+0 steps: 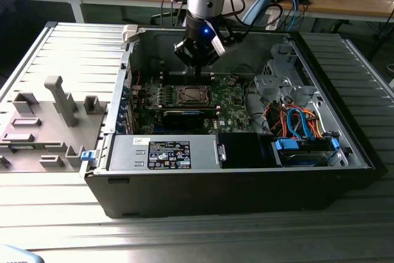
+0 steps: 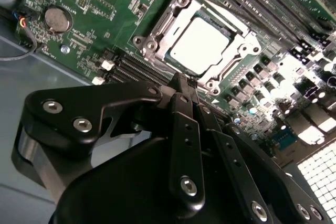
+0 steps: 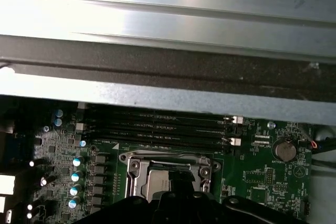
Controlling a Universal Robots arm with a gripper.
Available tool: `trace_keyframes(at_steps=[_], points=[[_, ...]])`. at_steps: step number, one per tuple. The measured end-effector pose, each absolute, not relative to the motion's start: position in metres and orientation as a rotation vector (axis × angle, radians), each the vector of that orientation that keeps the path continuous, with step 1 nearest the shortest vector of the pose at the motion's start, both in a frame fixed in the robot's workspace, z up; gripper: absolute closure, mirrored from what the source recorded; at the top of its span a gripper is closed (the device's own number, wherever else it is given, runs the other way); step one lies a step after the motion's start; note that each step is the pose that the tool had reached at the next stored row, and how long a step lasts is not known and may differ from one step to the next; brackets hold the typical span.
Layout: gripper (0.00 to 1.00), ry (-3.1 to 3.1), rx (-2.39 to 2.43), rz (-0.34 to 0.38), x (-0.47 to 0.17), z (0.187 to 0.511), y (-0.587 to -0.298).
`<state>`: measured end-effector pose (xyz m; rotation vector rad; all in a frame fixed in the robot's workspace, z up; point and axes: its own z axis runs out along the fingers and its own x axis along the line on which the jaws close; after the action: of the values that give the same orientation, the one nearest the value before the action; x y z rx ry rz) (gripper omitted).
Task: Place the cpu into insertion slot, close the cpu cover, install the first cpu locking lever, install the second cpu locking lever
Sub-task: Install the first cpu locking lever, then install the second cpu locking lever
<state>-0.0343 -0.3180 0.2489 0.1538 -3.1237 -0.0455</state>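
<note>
The cpu, a small silvery square, lies in the insertion slot on the green motherboard. The cpu cover, a silvery frame, lies flat around it, with the chip showing through its window. My gripper hangs a little above the board beside one edge of the socket, touching nothing. Its black fingers are pressed together and hold nothing. In the exterior view the gripper hovers inside the open case, over the far side of the board. The socket also shows in the first wrist view.
The case wall rises close behind the memory slots. A power supply sits at the case front, and a drive cage with coloured cables is at the exterior view's right. A grey fixture tray lies outside, at the exterior view's left.
</note>
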Motion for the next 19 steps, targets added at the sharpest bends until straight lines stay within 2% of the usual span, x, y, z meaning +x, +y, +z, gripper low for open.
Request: trace_keyframes(at_steps=[19], points=[[0.89,-3.124,0.154,-0.046,-0.0341,0.2489,-0.3204]])
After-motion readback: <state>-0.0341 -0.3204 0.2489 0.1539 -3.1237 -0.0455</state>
